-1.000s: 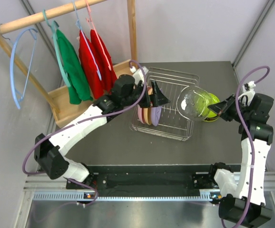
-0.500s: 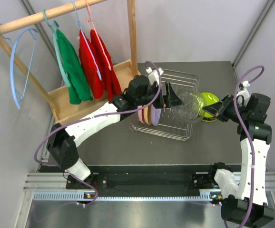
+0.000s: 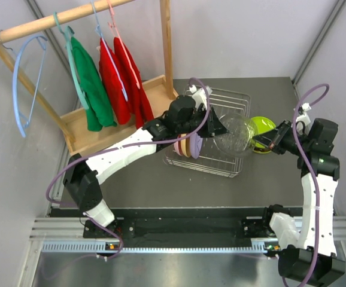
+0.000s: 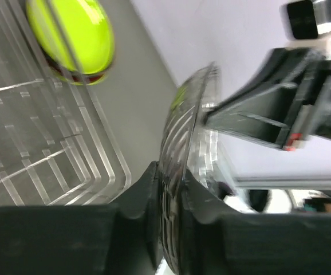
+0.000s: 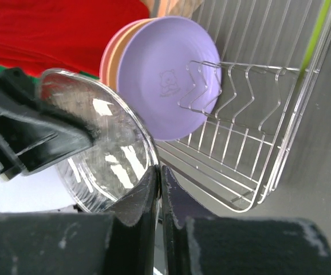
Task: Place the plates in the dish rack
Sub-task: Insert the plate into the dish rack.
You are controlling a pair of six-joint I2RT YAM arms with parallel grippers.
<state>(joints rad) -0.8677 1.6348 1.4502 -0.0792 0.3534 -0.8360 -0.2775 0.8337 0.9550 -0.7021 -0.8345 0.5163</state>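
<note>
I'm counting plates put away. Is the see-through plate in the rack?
Not yet. The clear plate hangs over the dish rack, pinched by left gripper and right gripper.

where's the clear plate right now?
Top view: clear plate over the right end of the dish rack, gripped by left tool and right tool, beside the lime green plate.

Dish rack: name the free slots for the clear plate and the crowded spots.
Free: the divider slots right of the lavender plate, up to the dish rack's right end. Crowded: the left end, where pink plate, orange plate and lavender one stand packed, and above the right end, where left gripper and right gripper clamp the clear plate.
</note>
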